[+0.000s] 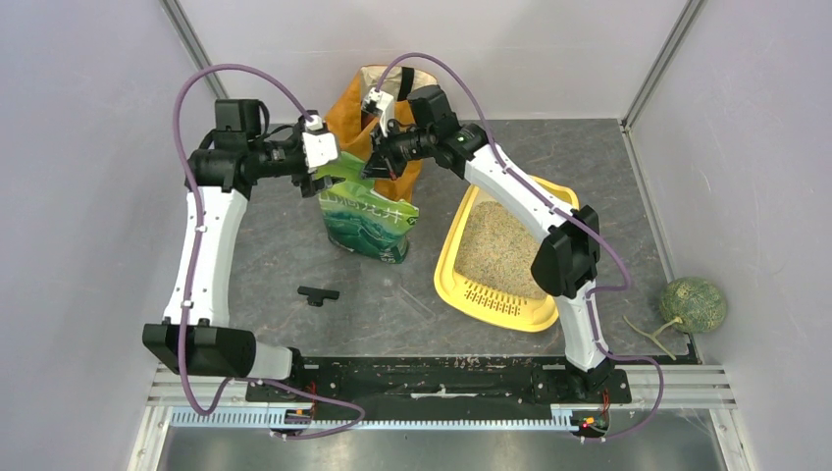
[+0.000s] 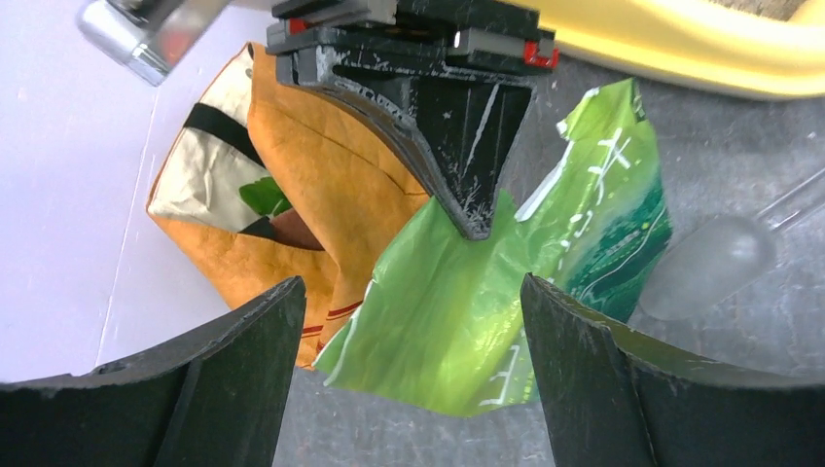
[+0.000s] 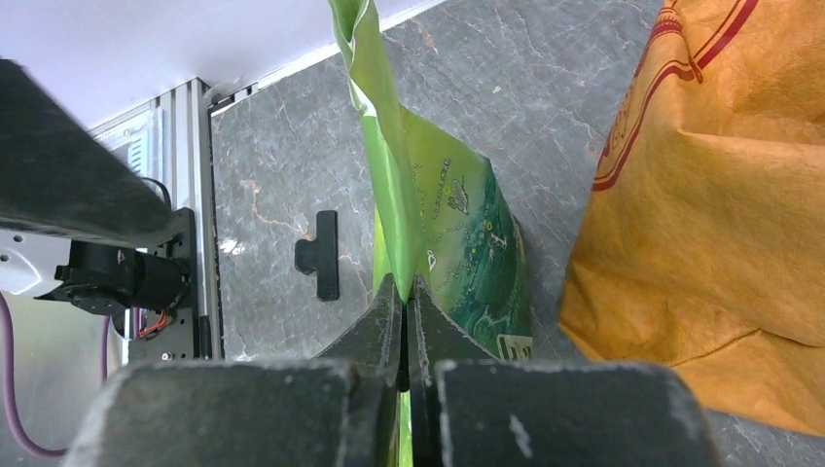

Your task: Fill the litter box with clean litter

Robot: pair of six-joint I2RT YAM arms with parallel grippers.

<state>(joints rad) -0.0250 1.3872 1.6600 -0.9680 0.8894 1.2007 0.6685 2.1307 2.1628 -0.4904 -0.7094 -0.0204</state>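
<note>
Right claw (image 3: 404, 292) is pinched shut on the upper edge of the green litter bag (image 1: 368, 221), upright mid-worktop (image 1: 392, 304). Left claw (image 2: 409, 302) stands wide, that edge beyond its fingers. Litter box (image 1: 491, 299), at the bag's 3 o'clock, holds beige litter (image 1: 495, 250). An orange bag (image 1: 353, 118) stands at 12 o'clock.

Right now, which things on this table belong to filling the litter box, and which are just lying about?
Job: shallow yellow plastic litter tray, tan sandy granules inside; green printed plastic litter bag, pinched by the right gripper; open left gripper.
Lying about: orange shopping bag; small black clip; round green melon.
</note>
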